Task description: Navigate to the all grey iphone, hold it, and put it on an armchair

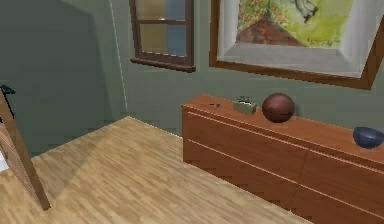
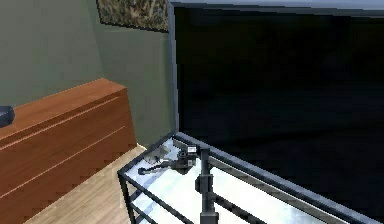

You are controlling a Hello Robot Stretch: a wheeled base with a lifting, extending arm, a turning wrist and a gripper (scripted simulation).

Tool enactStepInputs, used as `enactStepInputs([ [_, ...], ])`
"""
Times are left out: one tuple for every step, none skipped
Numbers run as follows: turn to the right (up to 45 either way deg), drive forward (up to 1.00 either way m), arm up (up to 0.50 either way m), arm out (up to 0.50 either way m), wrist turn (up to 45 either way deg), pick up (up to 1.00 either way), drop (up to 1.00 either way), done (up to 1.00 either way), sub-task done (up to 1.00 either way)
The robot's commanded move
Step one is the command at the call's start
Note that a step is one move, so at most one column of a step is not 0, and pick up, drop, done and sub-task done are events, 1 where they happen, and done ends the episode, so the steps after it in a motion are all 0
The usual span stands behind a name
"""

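Here, claw (image 2: 163, 165): at the glass counter (image 2: 260, 195), near a flat grey thing (image 2: 157, 153); whether it holds anything, I cannot tell
Behind: large dark screen (image 2: 280, 80)

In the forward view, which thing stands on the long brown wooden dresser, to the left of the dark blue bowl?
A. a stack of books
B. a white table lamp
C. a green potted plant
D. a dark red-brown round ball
D: a dark red-brown round ball rests on top of the long brown wooden dresser, left of the dark blue bowl.
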Motion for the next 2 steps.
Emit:
enactStepInputs([
  [0.0, 0.0, 0.4, 0.0, 0.0, 0.0, 0.0, 0.0, 0.0],
  [0.0, 0.0, 0.0, 0.0, -45.0, 0.0, 0.0, 0.0, 0.0],
])
